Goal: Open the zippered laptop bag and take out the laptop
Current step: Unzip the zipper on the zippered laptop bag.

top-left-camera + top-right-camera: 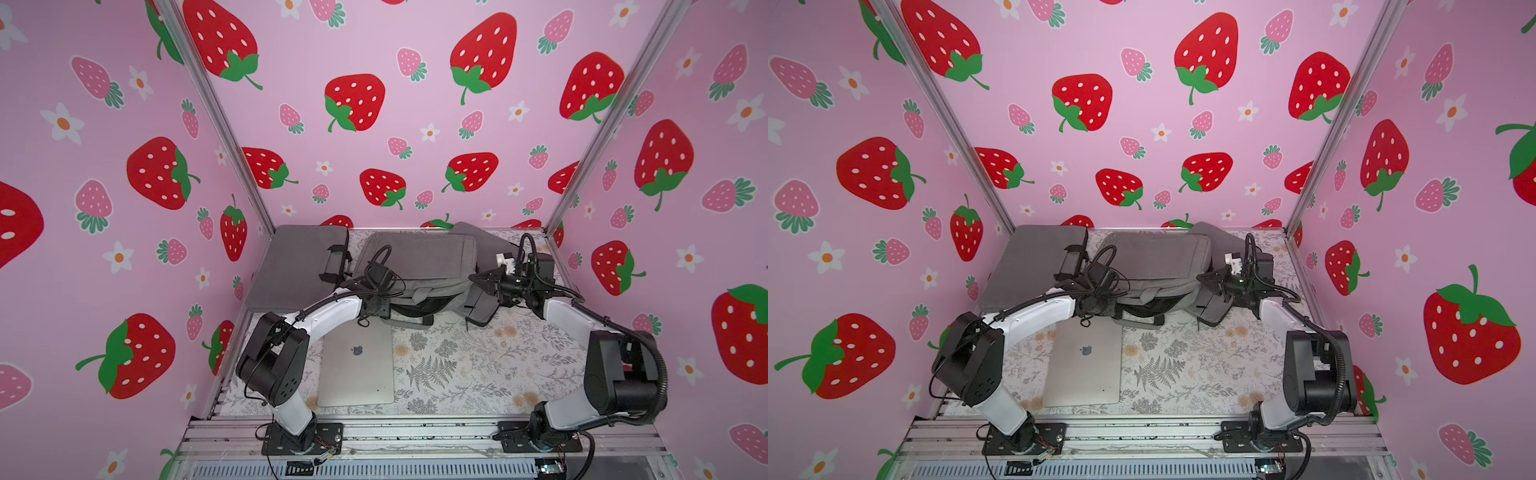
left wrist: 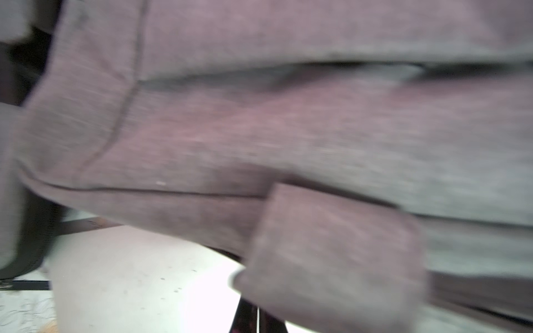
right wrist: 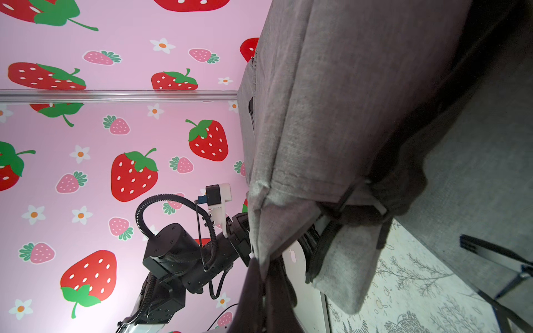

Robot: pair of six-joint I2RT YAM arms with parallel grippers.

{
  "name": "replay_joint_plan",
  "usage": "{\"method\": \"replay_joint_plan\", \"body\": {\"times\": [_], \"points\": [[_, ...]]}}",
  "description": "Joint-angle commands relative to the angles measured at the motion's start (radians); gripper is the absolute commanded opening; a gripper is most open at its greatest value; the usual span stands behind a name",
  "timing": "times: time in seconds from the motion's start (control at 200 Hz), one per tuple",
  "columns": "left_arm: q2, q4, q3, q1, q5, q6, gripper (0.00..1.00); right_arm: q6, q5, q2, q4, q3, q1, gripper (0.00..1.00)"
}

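silver laptop [image 1: 357, 365] is lying flat on the table [image 1: 478, 365], long axis running from the grey laptop bag [image 1: 419, 257] toward the robot, far edge sitting just by the closed left gripper [image 1: 376, 309], the nearer one, while the right gripper [image 1: 478, 279] is pinching the bag's right end.

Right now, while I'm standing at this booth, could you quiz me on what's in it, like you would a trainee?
1. True or false: the silver laptop is inside the grey laptop bag.
2. The walls show: A strawberries, B stripes, C stars.
3. Fill in: the logo on the laptop's lid is an ___.
Key: 1 false, it lies out on the table; 2 A; 3 apple.
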Motion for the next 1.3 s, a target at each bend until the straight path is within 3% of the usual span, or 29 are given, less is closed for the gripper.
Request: {"method": "replay_joint_plan", "body": {"times": [0.0,0.27,0.505,0.715,0.735,0.825,1.131,1.296], "points": [[-0.024,-0.001,-0.001,0.079,-0.06,0.02,0.0,-0.006,-0.004,-0.065,0.025,0.057,-0.036,0.0],[0.024,-0.004,0.047,0.187,0.002,0.071,0.0,-0.055,-0.041,-0.061,-0.029,0.071,-0.04,0.0],[0.072,-0.019,0.112,0.294,0.029,0.1,0.02,-0.193,-0.062,-0.065,-0.169,0.075,-0.042,0.0],[0.147,-0.048,0.202,0.334,0.037,0.141,0.04,-0.253,-0.066,-0.064,-0.215,0.04,-0.042,0.0],[0.154,-0.049,0.21,0.334,0.038,0.145,0.09,-0.255,-0.066,-0.063,-0.214,0.036,-0.043,0.0],[0.165,-0.047,0.227,0.332,0.072,0.171,0.13,-0.261,-0.069,-0.061,-0.214,0.025,-0.042,0.0],[0.037,0.074,0.143,0.293,0.229,0.301,0.45,-0.268,-0.073,-0.039,-0.214,0.036,-0.043,0.0],[0.01,0.085,0.146,0.237,0.264,0.431,0.61,-0.274,-0.069,-0.026,-0.216,0.049,-0.042,0.0]]}}
